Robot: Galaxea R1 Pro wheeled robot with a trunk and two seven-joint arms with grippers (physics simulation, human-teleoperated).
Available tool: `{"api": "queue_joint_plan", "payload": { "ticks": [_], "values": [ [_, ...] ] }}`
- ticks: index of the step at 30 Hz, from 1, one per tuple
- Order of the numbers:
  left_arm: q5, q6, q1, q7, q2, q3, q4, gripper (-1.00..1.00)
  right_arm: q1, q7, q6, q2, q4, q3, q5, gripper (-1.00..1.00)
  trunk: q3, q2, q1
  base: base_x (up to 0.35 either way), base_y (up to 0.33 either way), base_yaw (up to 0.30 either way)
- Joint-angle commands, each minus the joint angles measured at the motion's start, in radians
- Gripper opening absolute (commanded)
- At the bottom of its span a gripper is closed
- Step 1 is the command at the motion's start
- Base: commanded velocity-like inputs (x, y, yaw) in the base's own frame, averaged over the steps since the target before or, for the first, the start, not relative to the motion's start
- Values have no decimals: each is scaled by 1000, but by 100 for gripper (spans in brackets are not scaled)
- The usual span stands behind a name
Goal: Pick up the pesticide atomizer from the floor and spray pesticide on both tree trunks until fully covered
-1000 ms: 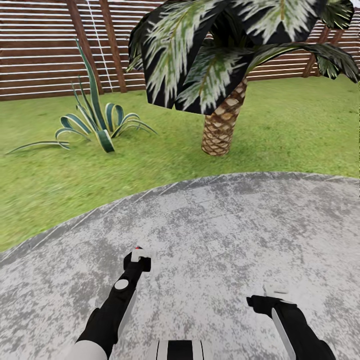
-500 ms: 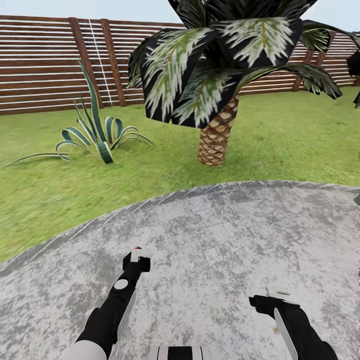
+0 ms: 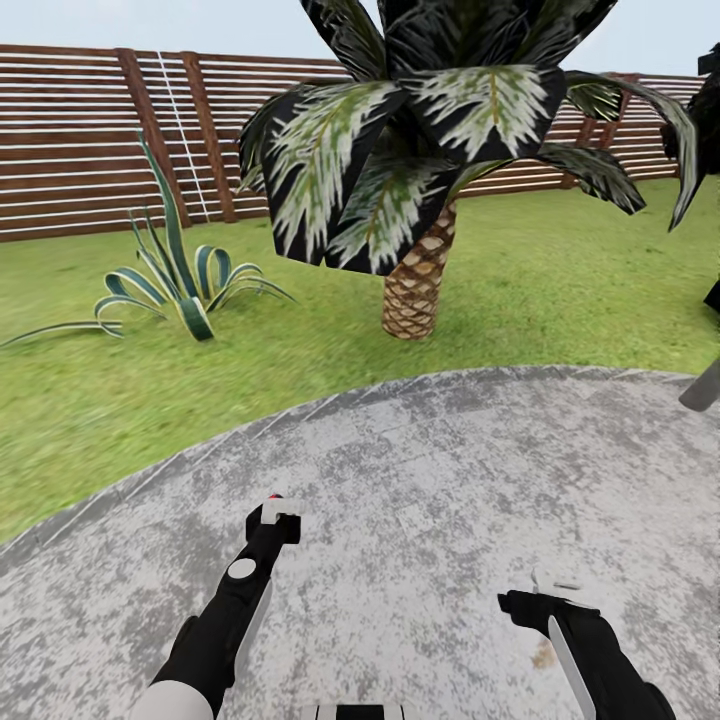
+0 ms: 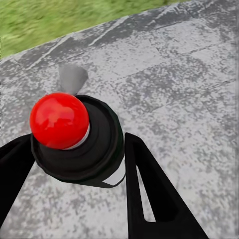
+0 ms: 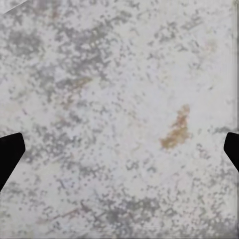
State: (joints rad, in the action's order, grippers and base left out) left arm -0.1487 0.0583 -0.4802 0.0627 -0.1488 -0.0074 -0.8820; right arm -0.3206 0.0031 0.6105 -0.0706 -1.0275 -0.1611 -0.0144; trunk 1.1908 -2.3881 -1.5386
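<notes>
While clamped upright in the left gripper, pesticide atomizer, red cap up. Right gripper spread wide, empty, over paving. No bare-trunked tree ahead, just a palm.

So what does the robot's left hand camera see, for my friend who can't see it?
The left gripper is shut on a dark bottle with a round red top, the pesticide atomizer. Under it lies speckled grey paving, with a strip of green lawn along its far edge.

No readable text or numbers, atomizer label apparently turned away
</notes>
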Motion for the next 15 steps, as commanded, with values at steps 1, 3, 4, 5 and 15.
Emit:
{"api": "queue_joint_plan", "payload": {
  "ticks": [1,3,4,5,15],
  "values": [
    [0,0,0,0,0,0,0,-100,0,0,0,0,0,0,0,100,-3,7,4,0,0,-16],
    [0,0,0,0,0,-1,0,-100,0,0,0,0,0,0,0,100,-3,7,4,0,0,-8],
    [0,0,0,0,0,-1,0,-100,0,0,0,0,0,0,0,100,-4,7,4,0,0,-5],
    [0,0,0,0,-1,-1,0,-100,0,0,0,0,0,0,0,100,-4,7,4,0,0,-3],
    [0,0,0,0,-1,-2,0,-100,0,0,1,-1,0,0,-2,100,-4,7,4,0,0,-120]
  ]
}}
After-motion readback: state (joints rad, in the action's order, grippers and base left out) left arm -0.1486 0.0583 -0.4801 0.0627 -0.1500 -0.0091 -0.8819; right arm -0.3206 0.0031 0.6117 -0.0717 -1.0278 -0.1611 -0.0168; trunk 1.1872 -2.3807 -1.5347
